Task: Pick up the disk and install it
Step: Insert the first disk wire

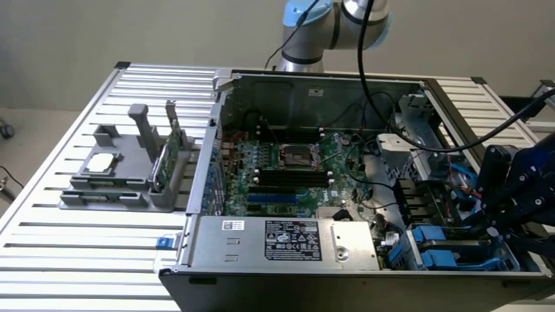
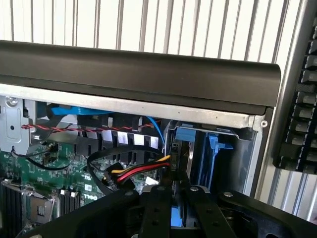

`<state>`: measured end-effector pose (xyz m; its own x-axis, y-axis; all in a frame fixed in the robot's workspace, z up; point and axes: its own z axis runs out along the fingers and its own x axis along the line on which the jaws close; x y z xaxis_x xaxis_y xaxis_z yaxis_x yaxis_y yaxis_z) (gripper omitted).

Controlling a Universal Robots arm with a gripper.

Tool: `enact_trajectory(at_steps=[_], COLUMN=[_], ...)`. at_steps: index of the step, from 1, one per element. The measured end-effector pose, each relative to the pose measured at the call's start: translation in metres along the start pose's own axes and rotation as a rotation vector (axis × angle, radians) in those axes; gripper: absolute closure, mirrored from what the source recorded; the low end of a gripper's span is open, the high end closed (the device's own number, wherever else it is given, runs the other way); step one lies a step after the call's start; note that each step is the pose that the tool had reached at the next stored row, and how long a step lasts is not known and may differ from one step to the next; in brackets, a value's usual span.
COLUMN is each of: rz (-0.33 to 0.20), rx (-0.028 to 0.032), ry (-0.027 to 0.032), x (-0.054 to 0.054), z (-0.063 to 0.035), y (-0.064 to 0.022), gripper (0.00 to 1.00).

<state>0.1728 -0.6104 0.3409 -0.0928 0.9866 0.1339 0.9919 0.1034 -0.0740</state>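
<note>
At the near edge, gripper: black gripper low in the wrist view. In the exterior view it hangs over the case's side at the exterior view's right, above the drive bay.
Gripper state: nearly closed; can't tell whether it is clamped on anything. A blue sliver sits right at its tip, which could be carrier plastic. That is a guess.
Just beyond, disk: I take the blue carrier frame standing in the bay corner as the disk. Its silver body and label are hidden, so the ID is a judgement.
Key relation: disk lies straight ahead of the gripper, close, with nothing between them. It shows edge-on, and its long axis looks to run away from the gripper toward the front bezel.
Beside it: yellow-red-black power cable ends just beside the disk's edge, on the motherboard side.
Drive bay: grey metal cage at the case corner, with a second blue carrier next to the first.
Farther: motherboard mid-case; black front bezel beyond the bay.
Farthest: slatted counter. A grey fixture on it holds a green circuit card and a silver chip, well apart from the gripper.
Progress: disk sits at the bay, not on the fixture. Can't tell whether it is fully seated.
</note>
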Motion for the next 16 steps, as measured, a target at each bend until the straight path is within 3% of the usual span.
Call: enact_trajectory(at_steps=[1, 3, 12, 16], rz=[0.001, 0.001, 0.043, 0.050], rx=[0.0008, 0.0013, -0.0026, -0.0011], ry=[-0.0080, -0.0126, -0.0104, -0.0125], x=[0.0003, 0.0003, 0.0014, 0.0035], z=[0.0001, 0.0004, 0.0003, 0.0006], y=[0.0000, 0.0000, 0.0002, 0.0001], gripper=[0.83, 0.83, 0.83, 0.83])
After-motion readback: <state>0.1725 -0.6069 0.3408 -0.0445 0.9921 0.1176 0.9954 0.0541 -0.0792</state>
